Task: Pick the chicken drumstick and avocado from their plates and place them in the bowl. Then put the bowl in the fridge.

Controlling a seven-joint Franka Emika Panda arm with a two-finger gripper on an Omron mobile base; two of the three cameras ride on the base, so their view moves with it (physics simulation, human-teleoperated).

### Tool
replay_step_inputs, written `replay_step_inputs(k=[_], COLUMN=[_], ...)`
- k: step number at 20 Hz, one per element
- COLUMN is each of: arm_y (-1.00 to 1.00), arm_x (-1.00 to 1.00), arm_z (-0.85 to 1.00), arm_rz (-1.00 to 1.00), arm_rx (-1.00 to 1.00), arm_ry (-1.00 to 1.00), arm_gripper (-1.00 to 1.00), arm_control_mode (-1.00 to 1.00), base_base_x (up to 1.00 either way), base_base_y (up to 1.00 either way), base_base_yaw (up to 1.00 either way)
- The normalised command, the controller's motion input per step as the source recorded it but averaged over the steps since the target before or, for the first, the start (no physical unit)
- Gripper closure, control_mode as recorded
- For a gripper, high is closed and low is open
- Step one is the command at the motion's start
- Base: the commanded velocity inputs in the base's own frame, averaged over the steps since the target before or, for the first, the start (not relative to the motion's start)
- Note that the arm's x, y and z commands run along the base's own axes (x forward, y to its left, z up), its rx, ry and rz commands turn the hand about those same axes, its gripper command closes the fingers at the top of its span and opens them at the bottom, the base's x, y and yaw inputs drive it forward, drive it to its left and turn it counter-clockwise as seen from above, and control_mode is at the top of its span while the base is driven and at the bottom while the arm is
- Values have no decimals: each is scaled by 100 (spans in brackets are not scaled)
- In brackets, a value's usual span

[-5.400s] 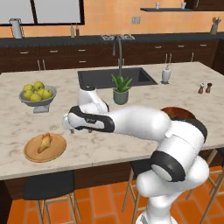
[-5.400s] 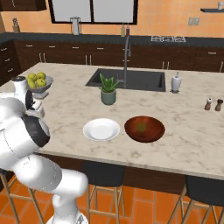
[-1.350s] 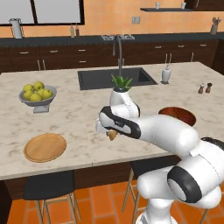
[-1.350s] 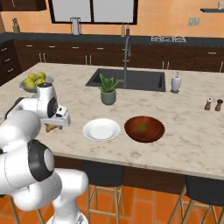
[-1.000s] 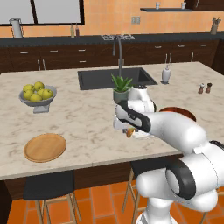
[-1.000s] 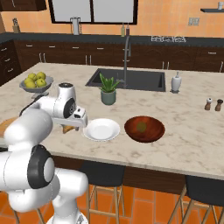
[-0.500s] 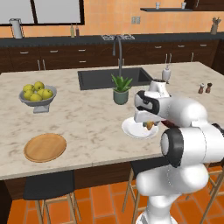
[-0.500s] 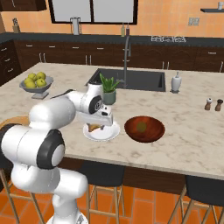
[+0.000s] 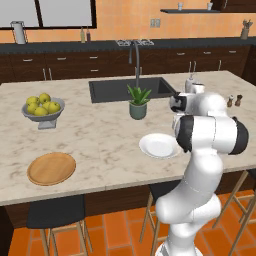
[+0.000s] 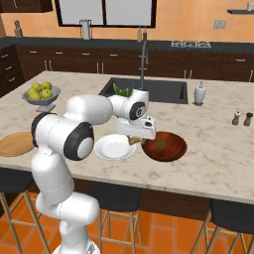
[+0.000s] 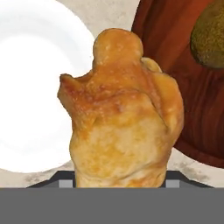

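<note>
My gripper (image 10: 136,139) is shut on the golden-tan chicken drumstick (image 10: 133,141), held just above the counter between the white plate (image 10: 113,148) and the near-left rim of the reddish-brown wooden bowl (image 10: 171,149). The dark green avocado (image 10: 160,145) lies inside the bowl. In the hand view the drumstick (image 11: 122,118) hangs close in front, with the white plate (image 11: 30,87) to the left, the bowl (image 11: 175,65) to the right and the avocado (image 11: 211,39) at the top right. The bare wooden plate (image 9: 51,168) sits far left. The fridge is out of view.
A grey metal fruit bowl (image 9: 41,108) with yellow-green fruit stands at the back left. A potted plant (image 9: 138,103) stands in front of the sink (image 9: 131,88). A soap dispenser (image 10: 199,93) and shakers (image 10: 240,119) stand to the right. Stools line the island's near edge.
The arm has swung further right with the drumstick, from over the white plate to the gap at the bowl's left rim. The jaws stay closed on it.
</note>
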Motion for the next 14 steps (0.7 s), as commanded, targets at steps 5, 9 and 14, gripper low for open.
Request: replay_step_inputs(k=[5, 9, 14], arm_y=[-95, -79, -53], arm_x=[15, 12, 41], arm_z=[-24, -42, -32], arm_rz=[-5, -2, 0], arm_rx=[0, 0, 0], arm_ry=[0, -1, 0], arm_gripper=[100, 100, 100], arm_control_mode=[-100, -100, -100], base_base_x=[0, 0, 0], base_base_y=[0, 0, 0], base_base_yaw=[0, 0, 0])
